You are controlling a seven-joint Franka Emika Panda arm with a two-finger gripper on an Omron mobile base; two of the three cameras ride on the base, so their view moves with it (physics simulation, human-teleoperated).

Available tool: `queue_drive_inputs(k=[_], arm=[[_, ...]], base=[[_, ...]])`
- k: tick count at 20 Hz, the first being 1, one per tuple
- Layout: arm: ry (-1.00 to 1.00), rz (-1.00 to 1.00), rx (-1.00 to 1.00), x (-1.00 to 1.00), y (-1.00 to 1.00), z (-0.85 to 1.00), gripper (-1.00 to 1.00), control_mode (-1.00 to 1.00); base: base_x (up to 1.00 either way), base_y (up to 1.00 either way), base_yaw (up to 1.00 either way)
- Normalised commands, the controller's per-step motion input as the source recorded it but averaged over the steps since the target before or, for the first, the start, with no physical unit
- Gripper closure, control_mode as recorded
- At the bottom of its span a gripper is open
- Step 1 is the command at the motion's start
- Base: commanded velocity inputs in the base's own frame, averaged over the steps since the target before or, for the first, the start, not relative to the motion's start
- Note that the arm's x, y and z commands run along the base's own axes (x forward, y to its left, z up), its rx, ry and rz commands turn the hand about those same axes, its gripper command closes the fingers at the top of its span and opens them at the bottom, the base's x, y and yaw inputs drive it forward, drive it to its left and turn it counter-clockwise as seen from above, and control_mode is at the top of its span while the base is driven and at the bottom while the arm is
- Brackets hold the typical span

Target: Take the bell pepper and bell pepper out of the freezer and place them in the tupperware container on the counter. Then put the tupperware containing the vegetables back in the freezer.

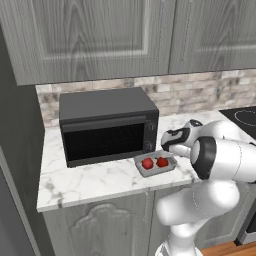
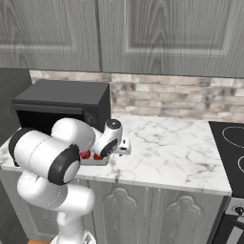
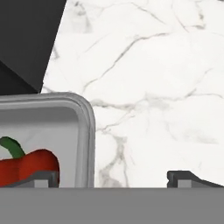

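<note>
Two red bell peppers lie side by side in the grey tupperware container, which sits on the white marble counter just in front of the black microwave's right corner, in the left base view. The white arm bends in from the lower right, its hand reaching to the tray's right end. Grey wood-grain cabinets hang above a stone-tile backsplash, and a black cooktop shows at the far right.

From the right base view, the arm's elbow and forearm cover most of the tray; only slivers of red pepper show beneath the wrist, near the counter's front edge. The microwave stands behind, the cooktop at right.

In the hand view, the gripper stands spread wide and holds nothing: one fingertip rises in front of a pepper with a green stem inside the tray's rounded corner, the other fingertip over bare marble outside the rim. A dark corner of the microwave fills the upper left.
</note>
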Motion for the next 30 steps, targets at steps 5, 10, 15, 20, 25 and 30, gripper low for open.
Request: queue_drive_inputs(k=[5, 10, 15, 20, 25, 30], arm=[[0.06, 0.0, 0.0, 0.09, 0.11, -0.22, -1.0, -1.0], [0.07, 0.0, 0.0, 0.21, 0.06, -0.16, -1.0, -1.0], [0.1, 0.0, 0.0, 0.06, 0.1, -0.28, -1.0, -1.0], [0.11, 0.0, 0.01, -0.11, 0.3, -0.39, 1.0, -1.0], [0.07, 0.0, 0.03, -0.05, 0.22, -0.39, 1.0, -1.0], [0.02, 0.0, 0.04, -0.1, 0.19, -0.41, 1.0, -1.0]], base=[[0.0, 0.0, 0.0], [0.0, 0.0, 0.0], [0.0, 0.0, 0.0], [0.0, 0.0, 0.0], [0.0, 0.0, 0.0], [0.0, 0.0, 0.0]])
